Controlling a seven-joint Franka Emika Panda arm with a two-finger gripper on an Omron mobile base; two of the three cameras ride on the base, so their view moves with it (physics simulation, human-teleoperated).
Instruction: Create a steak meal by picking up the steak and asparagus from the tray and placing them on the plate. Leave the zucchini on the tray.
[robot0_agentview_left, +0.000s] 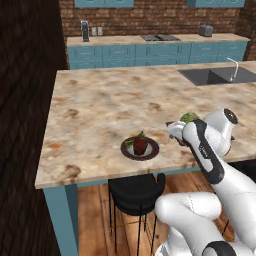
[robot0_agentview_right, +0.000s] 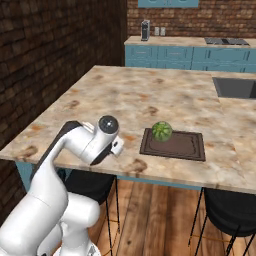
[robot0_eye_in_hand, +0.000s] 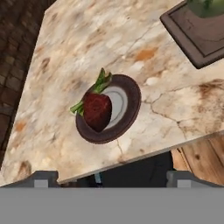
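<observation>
- On the plate (robot0_eye_in_hand: 130, 99), near the counter's front edge, sits the steak (robot0_eye_in_hand: 97, 111), a dark red glossy chunk over the left part of the grey centre and the rim there.
- Asparagus (robot0_eye_in_hand: 101, 81) is tucked under and behind the steak, with green stalk ends poking out past the rim at the top and at the left.
- From the left base view it's the same deal: steak (robot0_agentview_left: 140, 145) on the plate (robot0_agentview_left: 151, 153), green bits beside it.
- Zucchini (robot0_agentview_right: 162, 131) is on the tray (robot0_agentview_right: 182, 147), at its back left corner, and the rest of the tray looks bare. Tray and plate are well apart on the counter (robot0_agentview_right: 150, 95).
- Jaws are wide apart with nothing between them; the two dark tips sit at the bottom corners of the hand view, hanging above the plate and off the counter's front edge.
- Further out: a sink (robot0_agentview_left: 215, 76) set in the far right of the counter, a black stool (robot0_agentview_left: 136, 192) under the front edge, and teal cabinets (robot0_agentview_left: 150, 54) along the brick wall.
</observation>
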